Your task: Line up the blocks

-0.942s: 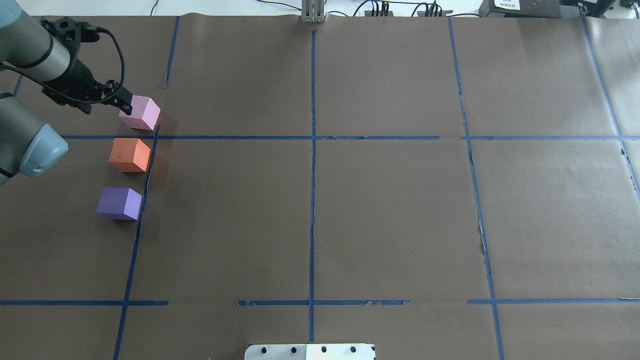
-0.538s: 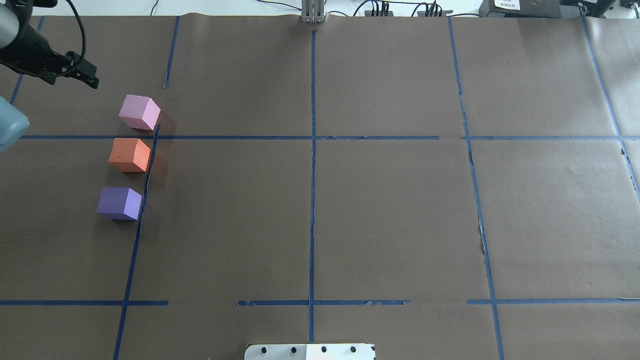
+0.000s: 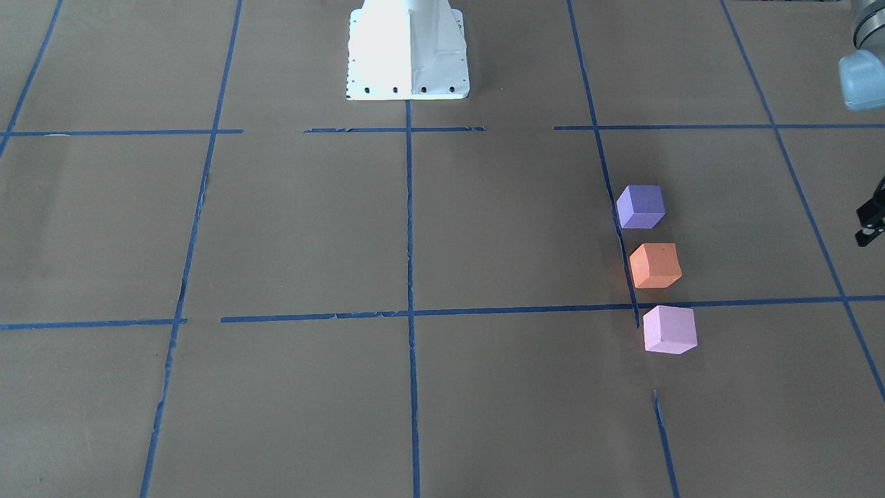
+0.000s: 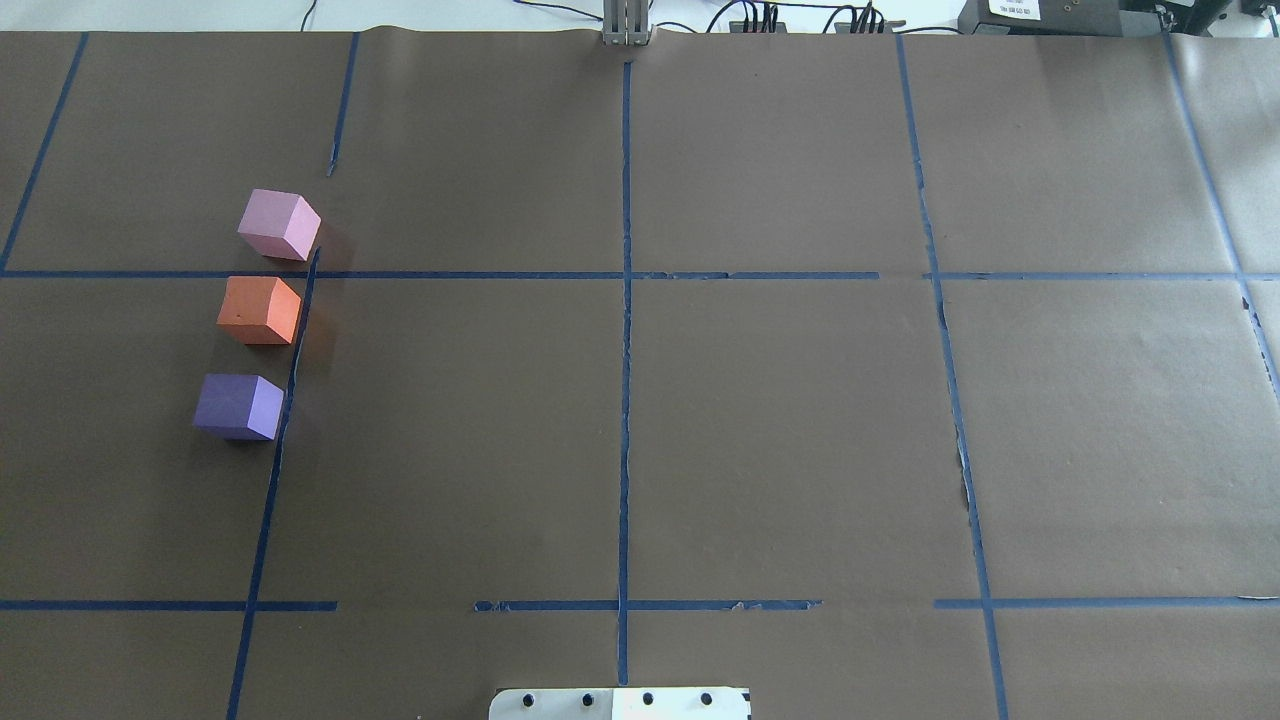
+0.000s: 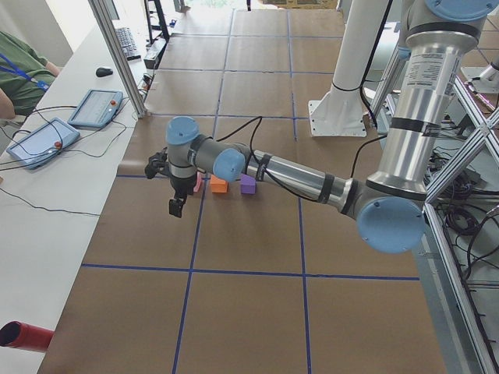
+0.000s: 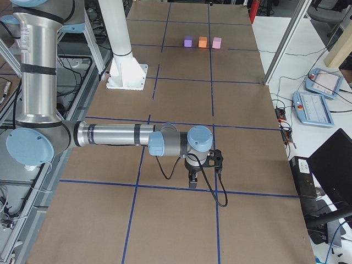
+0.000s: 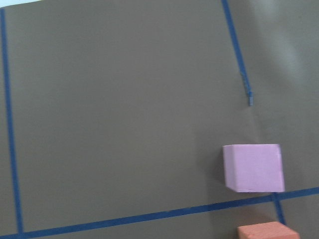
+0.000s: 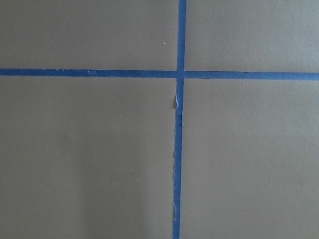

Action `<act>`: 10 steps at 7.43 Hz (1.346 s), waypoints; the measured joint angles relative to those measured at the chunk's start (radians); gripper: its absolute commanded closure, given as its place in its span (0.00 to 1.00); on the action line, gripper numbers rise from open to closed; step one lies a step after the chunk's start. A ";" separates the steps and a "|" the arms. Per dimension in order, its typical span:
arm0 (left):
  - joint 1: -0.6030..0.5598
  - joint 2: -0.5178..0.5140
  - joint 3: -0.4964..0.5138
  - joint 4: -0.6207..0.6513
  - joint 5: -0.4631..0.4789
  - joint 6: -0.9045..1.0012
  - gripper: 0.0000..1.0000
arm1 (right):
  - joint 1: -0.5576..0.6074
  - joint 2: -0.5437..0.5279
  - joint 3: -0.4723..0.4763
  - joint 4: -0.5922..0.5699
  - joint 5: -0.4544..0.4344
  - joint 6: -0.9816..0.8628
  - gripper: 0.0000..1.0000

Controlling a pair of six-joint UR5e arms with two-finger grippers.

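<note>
Line: pale pink foam cube (image 4: 280, 225), orange foam cube (image 4: 259, 310), violet-purple foam cube (image 4: 238, 406); left tool (image 5: 176, 209) nearer, left of pink; spread untellable.

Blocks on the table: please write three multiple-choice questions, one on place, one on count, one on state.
1. Which block lies nearest the white robot base?
A. pink block
B. orange block
C. purple block
2. How many blocks are on the table?
A. three
B. two
C. five
3. How does the pink block lie?
A. stacked on the orange block
B. alone, touching nothing
C. held in a claw
1 C, it ends the row on the base's side.
2 A, one pink, one orange, one purple.
3 B, bare table shows all around it.
</note>
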 measured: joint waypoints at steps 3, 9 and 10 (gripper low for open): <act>-0.110 0.088 0.014 0.088 -0.004 0.174 0.00 | -0.001 0.000 0.000 0.000 0.000 0.000 0.00; -0.122 0.104 0.092 0.155 -0.113 0.191 0.00 | 0.000 0.000 0.000 0.000 0.000 0.000 0.00; -0.122 0.103 0.107 0.154 -0.128 0.191 0.00 | 0.000 0.000 0.000 0.000 0.000 0.000 0.00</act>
